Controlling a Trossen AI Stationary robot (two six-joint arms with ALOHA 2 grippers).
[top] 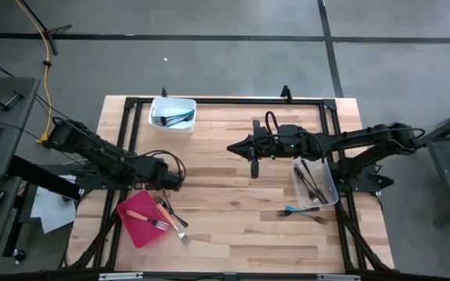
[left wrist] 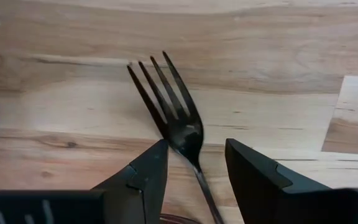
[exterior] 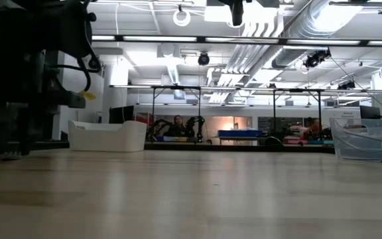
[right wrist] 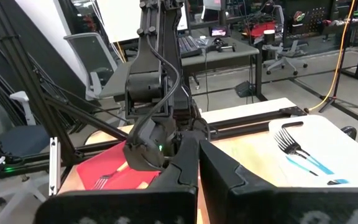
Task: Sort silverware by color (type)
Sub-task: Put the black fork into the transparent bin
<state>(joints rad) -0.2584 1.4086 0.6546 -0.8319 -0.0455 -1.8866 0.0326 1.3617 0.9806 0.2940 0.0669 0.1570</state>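
my left gripper (left wrist: 194, 171), fingers spread, straddles a dark fork (left wrist: 176, 121); next i pinch its neck and lift.

light: bright, even overhead — shadows: soft | low view: ceiling-lamp glare, foreground table blurred

We see a pale wooden table (left wrist: 260, 37), smooth with visible grain (a light sheen on it), and on it a glossy dark fork (left wrist: 176, 118). Our left gripper (left wrist: 194, 180) has matt black fingers (left wrist: 143, 177), seemingly plastic.
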